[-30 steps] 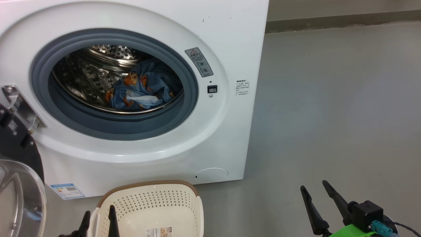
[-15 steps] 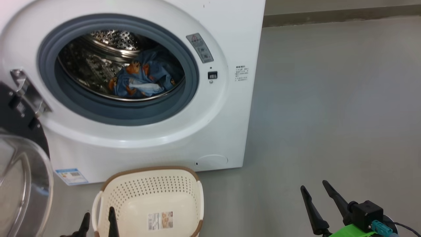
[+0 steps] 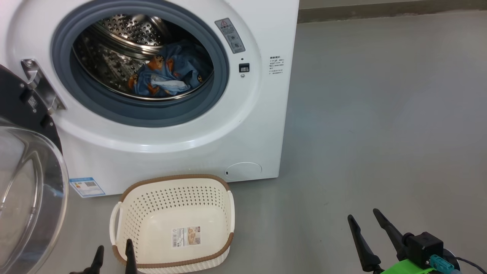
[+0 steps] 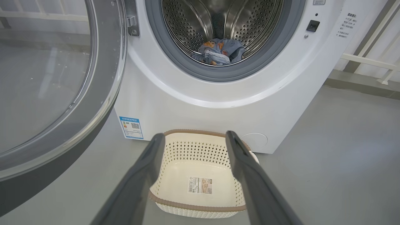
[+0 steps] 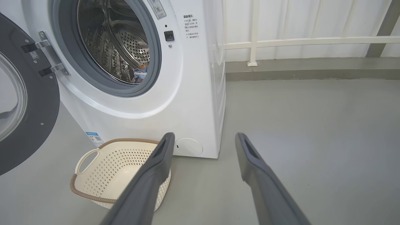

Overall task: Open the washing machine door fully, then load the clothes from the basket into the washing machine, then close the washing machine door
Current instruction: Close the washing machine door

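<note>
**Washing machine** (image 3: 262, 125): front-loader. The washing machine door (image 3: 28, 179) is swung wide on its hinge at the left.
**Clothes** (image 3: 167, 74): bundled inside the drum.
**Basket** (image 3: 175, 178): on the floor just before the machine, empty save its label.
**Change:** the whole scene sits higher in the head view than a second ago, so the camera has moved and the things have not.
**Left claw** (image 3: 114, 245), **right claw** (image 3: 363, 214): both spread wide, holding nothing.
**Judgement:** loading looks done; the door remains to be closed.

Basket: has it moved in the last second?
No. The basket stays just before the washing machine, below its round cap; both slid up the head view together: the camera moved.
</note>
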### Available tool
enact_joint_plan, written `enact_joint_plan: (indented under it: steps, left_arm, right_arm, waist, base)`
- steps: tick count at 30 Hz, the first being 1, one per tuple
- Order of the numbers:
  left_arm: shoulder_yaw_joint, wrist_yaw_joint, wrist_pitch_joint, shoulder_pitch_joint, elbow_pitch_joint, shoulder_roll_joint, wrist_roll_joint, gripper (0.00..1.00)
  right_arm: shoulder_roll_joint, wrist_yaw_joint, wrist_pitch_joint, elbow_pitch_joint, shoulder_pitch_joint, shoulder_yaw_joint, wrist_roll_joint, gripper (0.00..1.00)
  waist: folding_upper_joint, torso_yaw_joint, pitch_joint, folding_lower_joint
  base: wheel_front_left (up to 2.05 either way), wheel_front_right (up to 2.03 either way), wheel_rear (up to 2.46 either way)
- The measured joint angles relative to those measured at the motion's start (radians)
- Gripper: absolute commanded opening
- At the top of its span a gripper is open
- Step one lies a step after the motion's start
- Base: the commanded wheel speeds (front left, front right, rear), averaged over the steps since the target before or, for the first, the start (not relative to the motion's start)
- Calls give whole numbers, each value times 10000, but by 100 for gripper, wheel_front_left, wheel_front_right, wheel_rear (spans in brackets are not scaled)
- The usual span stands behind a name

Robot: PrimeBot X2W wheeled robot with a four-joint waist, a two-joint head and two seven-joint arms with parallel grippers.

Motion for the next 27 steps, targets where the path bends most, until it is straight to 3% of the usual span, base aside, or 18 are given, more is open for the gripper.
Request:
enact_joint_plan:
  steps: [14,27]
  left_arm:
    - [-148,15,-67,-10,29,15,-90,100]
    - [-278,263,-71,-40,17,17,-59,100]
  right_arm:
    - [2,0,-2,-8,1,-50,0,100]
    - [-190,0,-2,-52,-3,35,0,100]
  waist:
    - [0,182,15,0]
    - [0,1370,-66,0]
  base:
    - [0,0,0]
    - [0,0,0]
